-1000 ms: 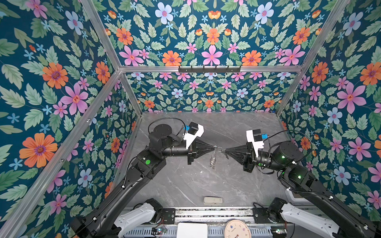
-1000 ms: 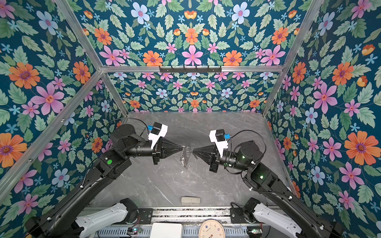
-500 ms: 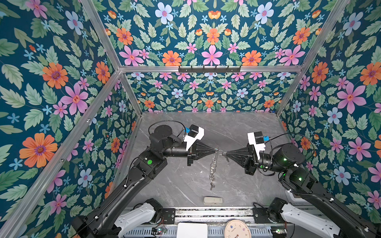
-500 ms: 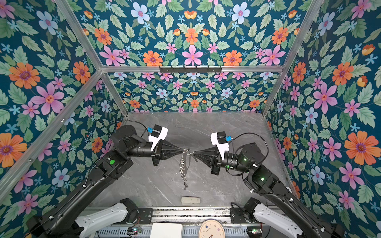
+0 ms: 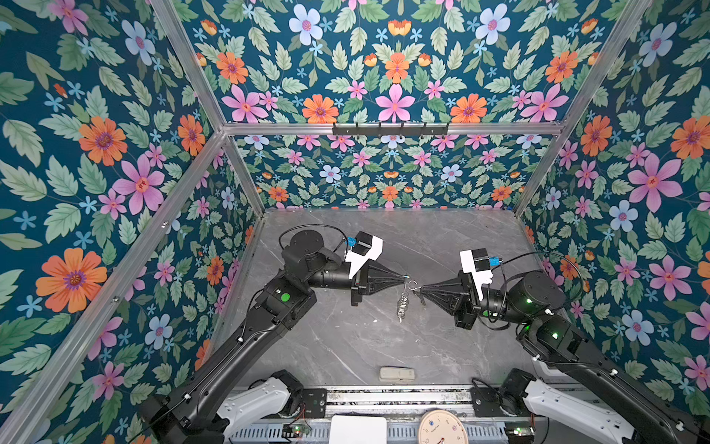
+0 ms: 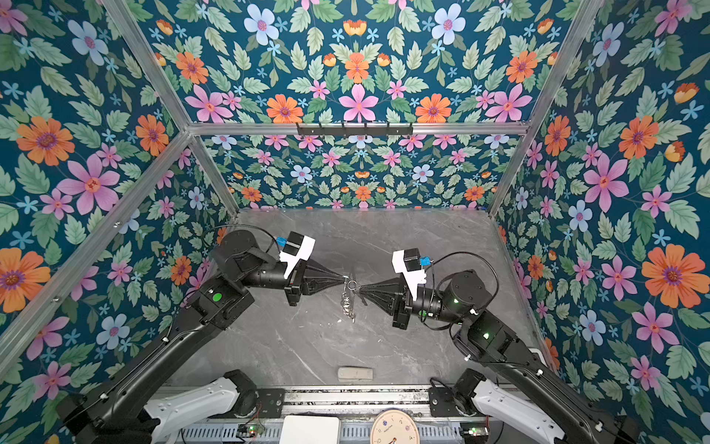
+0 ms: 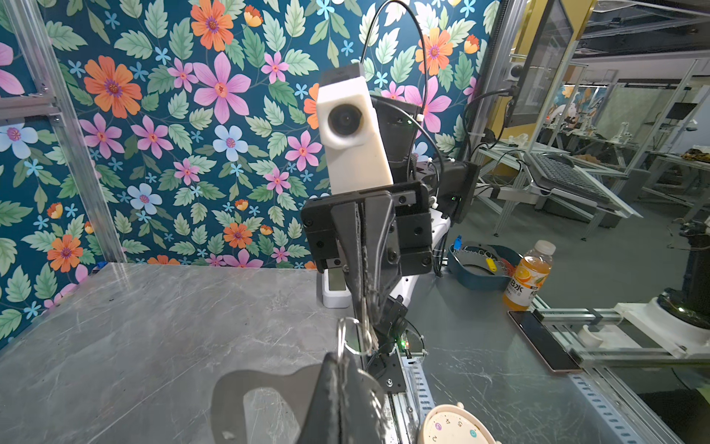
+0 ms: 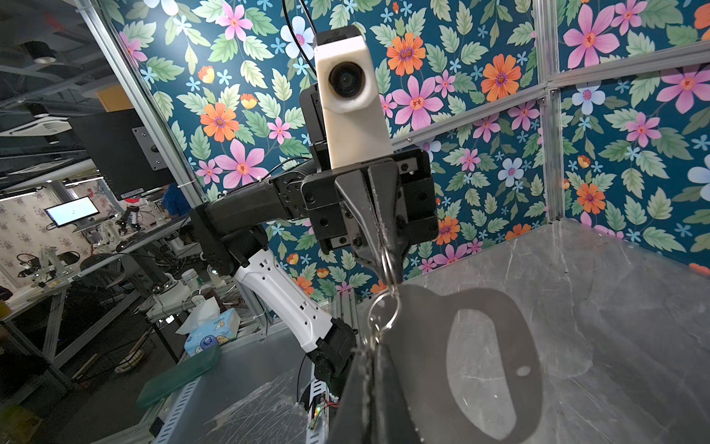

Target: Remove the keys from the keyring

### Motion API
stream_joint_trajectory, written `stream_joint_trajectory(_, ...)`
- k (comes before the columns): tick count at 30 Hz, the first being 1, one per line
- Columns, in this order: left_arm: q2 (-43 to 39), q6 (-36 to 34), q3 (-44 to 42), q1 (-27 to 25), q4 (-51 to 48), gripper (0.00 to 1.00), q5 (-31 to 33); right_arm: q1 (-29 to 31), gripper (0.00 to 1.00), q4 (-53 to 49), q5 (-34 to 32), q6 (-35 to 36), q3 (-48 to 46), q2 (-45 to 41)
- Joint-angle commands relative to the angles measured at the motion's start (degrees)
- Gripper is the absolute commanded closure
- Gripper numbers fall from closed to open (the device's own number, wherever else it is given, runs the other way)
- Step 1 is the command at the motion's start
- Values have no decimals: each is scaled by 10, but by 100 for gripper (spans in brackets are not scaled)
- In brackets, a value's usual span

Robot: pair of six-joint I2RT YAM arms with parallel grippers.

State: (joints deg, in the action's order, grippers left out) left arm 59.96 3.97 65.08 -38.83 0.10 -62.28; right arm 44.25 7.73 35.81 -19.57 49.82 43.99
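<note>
The left gripper (image 5: 405,277) is clenched on a thin wire loop of the keyring (image 5: 412,285), its pointed black fingers pressed together with no gap. In the left wrist view the loop (image 7: 351,334) runs straight into those closed tips (image 7: 339,365). The right gripper (image 5: 417,289) faces it from the right, also clamped tight. In the right wrist view a second wire loop (image 8: 384,311) disappears between its tips (image 8: 373,344), so it appears to pinch the keyring too. The two grippers meet almost tip to tip above the middle of the table (image 5: 345,346), with the ring stretched between them in both top views.

A short silver chain (image 5: 402,305) hangs bunched from the ring, dropping toward the near side. Whether its lower end touches the table cannot be told. Small dark pieces just under the right gripper's tip may be the keys (image 5: 421,298), but they are too small to make out clearly.

Well apart, at the near edge of the table, lies a pale beige block (image 5: 397,373). Beyond that edge a round clock (image 5: 442,427) sits on the frame.
</note>
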Motion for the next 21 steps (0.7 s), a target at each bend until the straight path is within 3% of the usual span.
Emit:
stream_joint_trajectory(1, 1, -4, 3, 2, 34, 100, -8, 2, 100, 25, 18, -11, -3, -5)
stream_joint_trajectory(21, 4, 8, 5, 15, 56, 100, -30, 36, 100, 30, 8, -10, -12, -8)
